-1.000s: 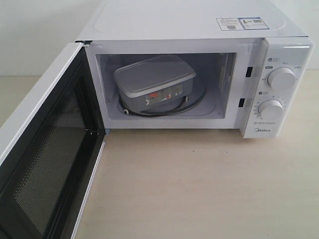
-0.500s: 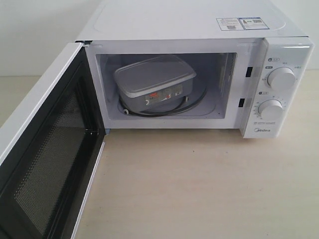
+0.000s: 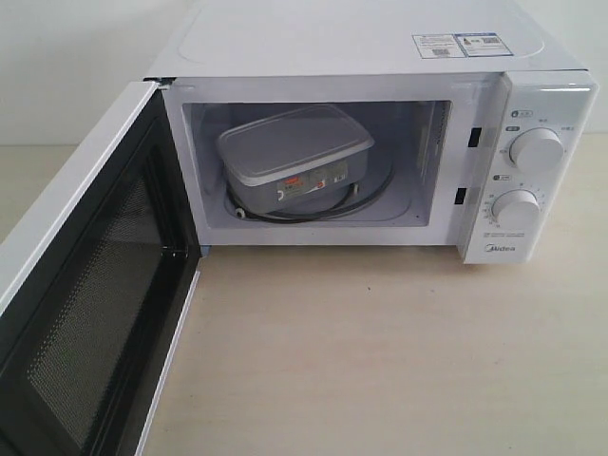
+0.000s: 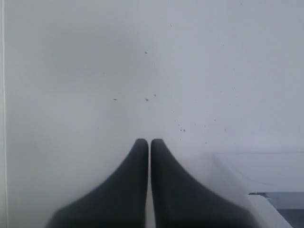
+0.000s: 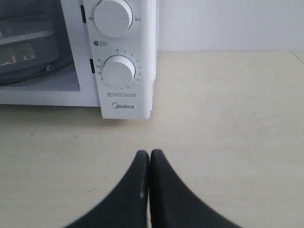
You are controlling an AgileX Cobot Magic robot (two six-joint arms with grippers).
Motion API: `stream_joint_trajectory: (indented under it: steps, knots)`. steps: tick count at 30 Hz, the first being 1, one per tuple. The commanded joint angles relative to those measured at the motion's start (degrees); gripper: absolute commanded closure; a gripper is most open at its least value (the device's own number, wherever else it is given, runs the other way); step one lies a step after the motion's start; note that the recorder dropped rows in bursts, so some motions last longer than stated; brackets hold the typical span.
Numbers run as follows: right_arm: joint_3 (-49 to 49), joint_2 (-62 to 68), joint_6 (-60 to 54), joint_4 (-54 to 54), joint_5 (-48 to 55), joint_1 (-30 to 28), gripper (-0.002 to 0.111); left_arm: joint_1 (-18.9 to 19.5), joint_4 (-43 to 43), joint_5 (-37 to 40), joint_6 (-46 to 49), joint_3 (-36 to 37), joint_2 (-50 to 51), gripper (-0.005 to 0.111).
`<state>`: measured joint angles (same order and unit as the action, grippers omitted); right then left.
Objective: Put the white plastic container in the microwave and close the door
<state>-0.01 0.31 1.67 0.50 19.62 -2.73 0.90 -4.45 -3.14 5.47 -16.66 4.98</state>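
Container (image 3: 294, 157) is sitting inside the microwave (image 3: 380, 47) in the exterior view, its door (image 3: 85, 313) hanging wide open over the table (image 3: 380, 351). Left wrist view: the left tool (image 4: 150, 142) is pressing shut on nothing before a white surface (image 4: 142, 71). Right wrist view: the right tool (image 5: 149, 154) is pressing shut, empty, above the table, facing the dials (image 5: 118, 72).

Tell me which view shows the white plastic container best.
Exterior view: the whole white plastic container sits inside the open microwave. Right wrist view catches only a labelled part; left wrist view shows none.
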Motion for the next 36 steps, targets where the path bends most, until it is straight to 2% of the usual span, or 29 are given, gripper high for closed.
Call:
stream_joint_trajectory:
  steps: [1,4,7,10,22,26,32,36]
  knots:
    - [0.01,-0.31,-0.14,0.03,-0.16,-0.15,0.108,0.15,-0.67,8.96,0.81,-7.90,10.25,0.102]
    - [0.01,-0.31,-0.14,0.03,-0.16,-0.15,0.108,0.15,-0.67,8.23,0.81,-10.18,15.52,0.102]
    - [0.01,-0.31,-0.14,0.03,-0.16,-0.15,0.108,0.15,-0.67,1.77,0.81,-10.39,18.55,0.102]
    - [0.01,-0.31,-0.14,0.03,-0.16,-0.15,0.108,0.15,-0.67,-0.91,0.81,-10.39,20.02,0.102]
    - [0.01,-0.31,-0.14,0.05,0.33,-0.15,0.108,0.15,-0.67,0.74,0.81,-11.21,19.99,0.102]
    - [0.01,-0.31,-0.14,0.05,0.33,-0.15,0.108,0.15,-0.67,9.82,0.81,-15.37,20.37,0.102]
    - [0.01,-0.31,-0.14,0.05,0.33,-0.15,0.108,0.15,-1.60,32.44,0.81,-25.40,23.22,0.102]
    - [0.01,-0.31,-0.14,0.05,0.33,-0.15,0.108,0.15,-4.54,50.71,4.98,-31.99,27.52,0.102]
